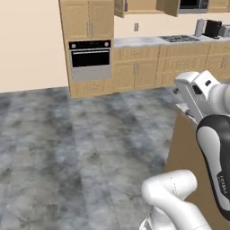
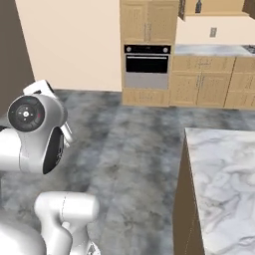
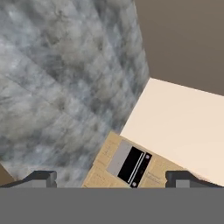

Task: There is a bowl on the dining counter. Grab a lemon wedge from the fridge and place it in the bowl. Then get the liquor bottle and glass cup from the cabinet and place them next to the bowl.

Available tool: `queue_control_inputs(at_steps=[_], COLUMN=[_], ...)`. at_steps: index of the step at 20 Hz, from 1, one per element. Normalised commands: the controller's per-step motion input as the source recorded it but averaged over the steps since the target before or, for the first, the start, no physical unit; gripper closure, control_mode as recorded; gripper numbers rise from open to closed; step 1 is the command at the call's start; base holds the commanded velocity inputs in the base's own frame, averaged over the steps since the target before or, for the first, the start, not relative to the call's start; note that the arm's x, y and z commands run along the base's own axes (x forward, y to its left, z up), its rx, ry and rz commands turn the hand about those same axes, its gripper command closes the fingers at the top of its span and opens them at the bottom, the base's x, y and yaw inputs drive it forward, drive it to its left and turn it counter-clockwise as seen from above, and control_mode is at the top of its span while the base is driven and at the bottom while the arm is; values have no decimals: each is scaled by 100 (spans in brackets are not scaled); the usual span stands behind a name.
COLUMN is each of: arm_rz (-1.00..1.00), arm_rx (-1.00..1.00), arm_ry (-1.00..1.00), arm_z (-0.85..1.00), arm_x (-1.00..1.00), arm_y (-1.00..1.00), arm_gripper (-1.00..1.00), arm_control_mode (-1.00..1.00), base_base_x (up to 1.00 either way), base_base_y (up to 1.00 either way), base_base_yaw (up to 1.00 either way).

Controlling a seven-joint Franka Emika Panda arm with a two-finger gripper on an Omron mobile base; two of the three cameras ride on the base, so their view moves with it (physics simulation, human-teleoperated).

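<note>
Your gripper (image 3: pixel 111 178) is released: in the hand view its two dark fingertips (image 3: pixel 41 177) stand wide apart near the bottom corners, with nothing between them. Beyond them the hand camera, rolled to one side, looks at grey mottled floor (image 3: pixel 65 78), a cream wall (image 3: pixel 183 122) and a built-in oven (image 3: pixel 131 164) set in light wood.

In the left base view the white arm (image 1: pixel 202 96) rises at the lower right, folded high above the floor. Behind it is the brown side of the dining counter (image 1: pixel 188 152). In the right base view that counter's white marble top (image 2: pixel 224 179) fills the lower right corner, and the part you can see is bare.

Across the floor, the black oven (image 1: pixel 90 58) sits in a tall wood column against the far wall. To its right runs a row of wooden base cabinets (image 1: pixel 134 72) under a pale worktop, with a stovetop (image 1: pixel 179 39) and small dark and silver appliances (image 1: pixel 213 28) towards the worktop's right end.

Above that worktop an upper cabinet (image 1: pixel 167 6) hangs with its doors swung open. In the right base view a small dark upright shape (image 2: pixel 198 6) stands inside it at the top edge. It may be the liquor bottle, but it is too small to tell.
</note>
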Motion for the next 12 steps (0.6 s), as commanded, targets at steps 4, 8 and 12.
queue_control_inputs(at_steps=[4, 8, 12], arm_rz=[0, 0, 0], arm_rx=[0, 0, 0], arm_ry=[0, 0, 0], arm_z=[0, 0, 0], arm_x=[0, 0, 0], arm_y=[0, 0, 0], arm_gripper=[-100, -100, -100], arm_control_mode=[100, 100, 100], base_base_x=[100, 100, 100], base_base_y=[1, 1, 0], base_base_yaw=[-12, -13, -13])
